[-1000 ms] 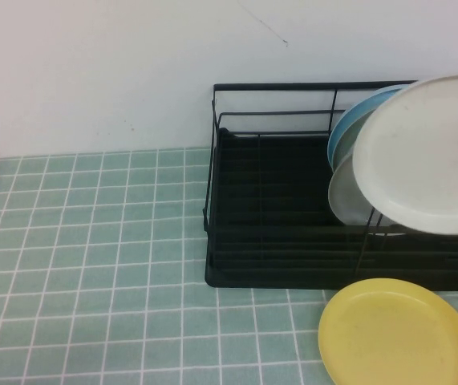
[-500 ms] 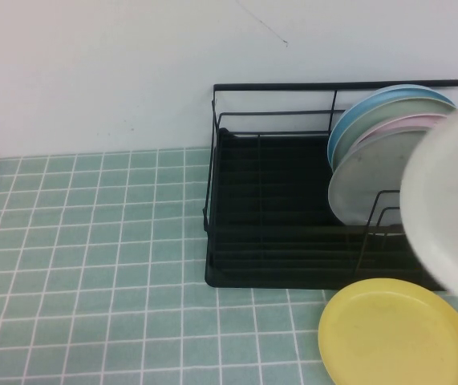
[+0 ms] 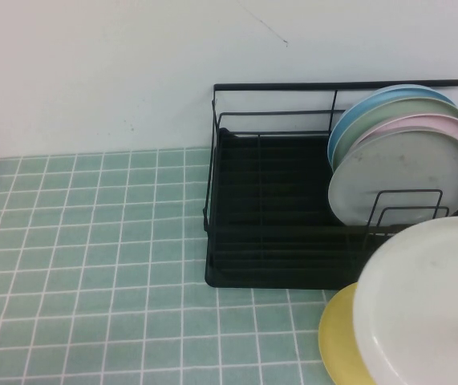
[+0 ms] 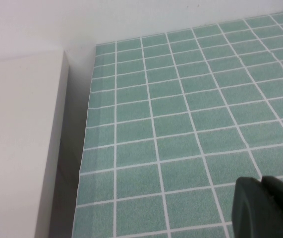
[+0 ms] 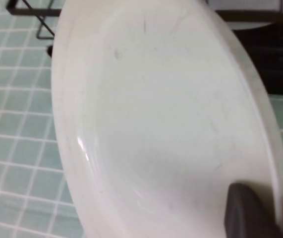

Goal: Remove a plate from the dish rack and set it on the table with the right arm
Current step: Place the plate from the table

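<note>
The off-white plate [image 3: 429,305] hangs tilted at the front right, in front of the black dish rack [image 3: 237,277] and over part of a yellow plate [image 3: 337,337] that lies on the green tiled table [image 3: 92,241]. In the right wrist view my right gripper [image 5: 276,201] is shut on the plate's rim [image 5: 171,124], one black finger [image 5: 250,213] on its inner face. The right gripper is out of the high view. My left gripper [image 4: 262,186] is shut and empty, well above bare table tiles [image 4: 181,99] near the table's left edge.
Several plates stand on edge at the right end of the rack: a greyish-white one [image 3: 405,172] in front, then pink [image 3: 457,128], green and blue [image 3: 357,112]. The rack's left part holds nothing. A white block [image 4: 22,139] borders the table's left edge.
The off-white plate has come down and forward from beside the rack's plates to well above the yellow plate. The rack's standing plates now show fully.
</note>
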Available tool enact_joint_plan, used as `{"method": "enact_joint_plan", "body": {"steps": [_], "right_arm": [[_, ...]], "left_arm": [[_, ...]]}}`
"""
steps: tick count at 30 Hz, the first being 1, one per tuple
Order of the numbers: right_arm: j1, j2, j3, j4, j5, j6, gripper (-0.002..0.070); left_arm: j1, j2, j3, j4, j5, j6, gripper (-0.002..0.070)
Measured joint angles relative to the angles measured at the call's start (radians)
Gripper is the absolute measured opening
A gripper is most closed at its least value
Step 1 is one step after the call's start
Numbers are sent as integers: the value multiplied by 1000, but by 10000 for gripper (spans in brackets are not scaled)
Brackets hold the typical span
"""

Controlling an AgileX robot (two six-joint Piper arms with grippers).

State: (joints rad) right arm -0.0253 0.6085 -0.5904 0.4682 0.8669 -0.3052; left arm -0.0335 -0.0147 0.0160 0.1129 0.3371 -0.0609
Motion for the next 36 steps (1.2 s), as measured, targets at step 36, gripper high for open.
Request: {"method": "enact_joint_plan", "body": {"steps": [36], "right_arm": [[0, 717, 79, 330, -377, -284, 82]], "left_arm": [[0, 0, 0, 0, 0, 0, -3]]}}
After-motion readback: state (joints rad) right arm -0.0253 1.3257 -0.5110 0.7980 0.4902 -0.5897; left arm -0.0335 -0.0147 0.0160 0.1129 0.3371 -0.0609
